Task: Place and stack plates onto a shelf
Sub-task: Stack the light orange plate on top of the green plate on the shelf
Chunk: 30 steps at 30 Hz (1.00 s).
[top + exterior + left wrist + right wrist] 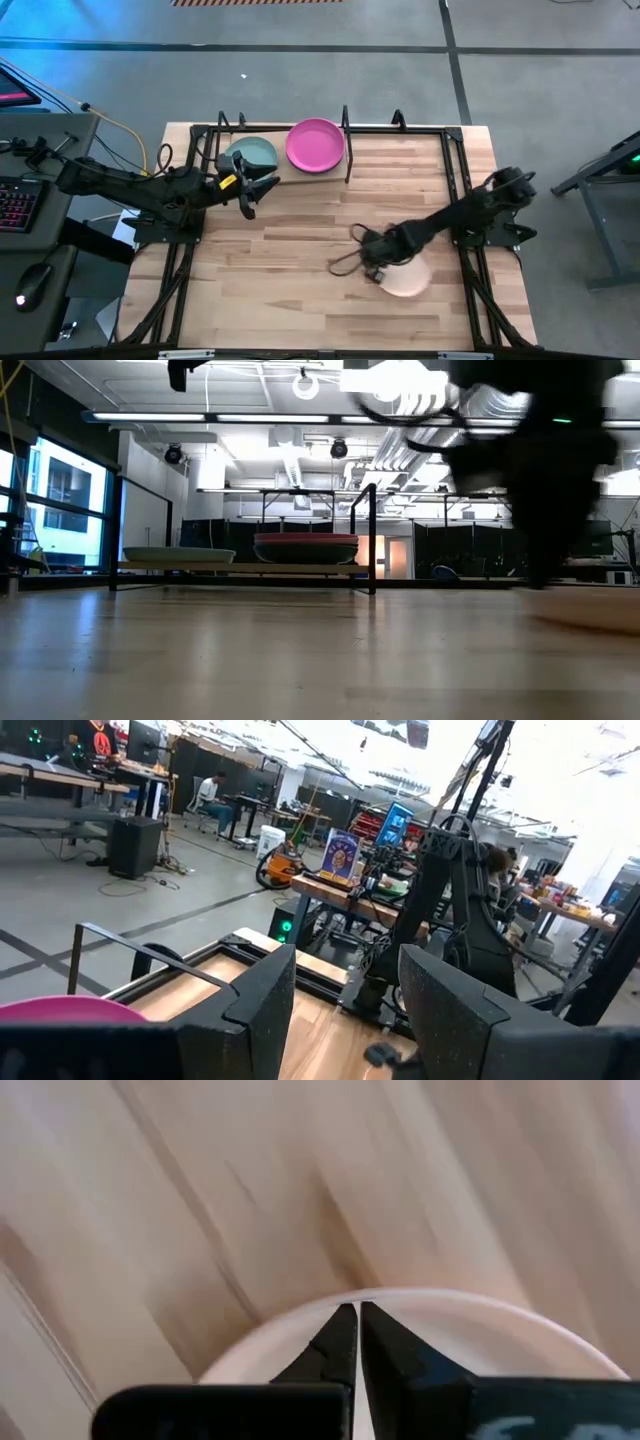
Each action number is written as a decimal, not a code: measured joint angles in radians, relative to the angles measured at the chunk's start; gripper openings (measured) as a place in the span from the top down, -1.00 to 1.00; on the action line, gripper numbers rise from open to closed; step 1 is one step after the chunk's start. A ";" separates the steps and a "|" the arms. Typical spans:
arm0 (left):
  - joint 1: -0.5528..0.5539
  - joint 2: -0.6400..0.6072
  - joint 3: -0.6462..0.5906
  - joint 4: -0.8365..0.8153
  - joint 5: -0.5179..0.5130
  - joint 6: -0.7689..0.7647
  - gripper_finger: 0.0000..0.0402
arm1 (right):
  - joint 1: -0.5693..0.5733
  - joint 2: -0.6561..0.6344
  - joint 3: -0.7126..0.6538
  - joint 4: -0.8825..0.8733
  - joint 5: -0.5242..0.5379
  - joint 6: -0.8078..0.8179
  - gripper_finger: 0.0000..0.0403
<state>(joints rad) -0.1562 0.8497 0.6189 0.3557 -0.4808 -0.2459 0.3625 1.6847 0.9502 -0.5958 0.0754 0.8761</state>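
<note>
A light teal plate (pixel 258 153) and a magenta plate (pixel 315 146) lie on the shelf (pixel 330 180) at the table's far side. They also show in the low view, the light teal plate (pixel 180 554) and the magenta plate (pixel 305 544). A pale pink plate (pixel 408 277) lies flat on the tabletop at the near right. My left gripper (pixel 250 190) is open and empty just in front of the light teal plate. My right gripper (pixel 372 262) is shut, pointing down at the pale pink plate's left rim (pixel 300 1320). My right gripper's shut fingertips (pixel 345 1325) stand over the pale pink plate just inside its rim (pixel 420 1295), coming from above. I cannot tell whether they touch the plate, which lies flat on the tabletop.
Upright black dividers (pixel 346 140) stand on the shelf beside the magenta plate. Black frame rods (pixel 455 190) run along the table's sides. A loose black cable (pixel 345 262) hangs by my right gripper. Bare wood lies in the table's middle (pixel 300 270).
</note>
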 joint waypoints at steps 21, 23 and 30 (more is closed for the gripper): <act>-0.067 0.055 0.000 -0.450 0.001 -0.321 0.17 | -0.183 0.072 0.323 -0.190 0.076 -0.425 1.00; -0.067 0.116 -0.001 -0.511 0.008 -0.446 0.17 | -0.176 -0.053 0.188 -0.189 0.074 -0.304 1.00; -0.067 0.405 0.000 -0.453 0.132 -0.812 0.17 | -0.136 -0.430 -0.181 -0.050 0.118 0.129 1.00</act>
<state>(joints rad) -0.2230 1.2548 0.6190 -0.0977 -0.3492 -1.0576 0.2270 1.2549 0.7692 -0.6455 0.1933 1.0048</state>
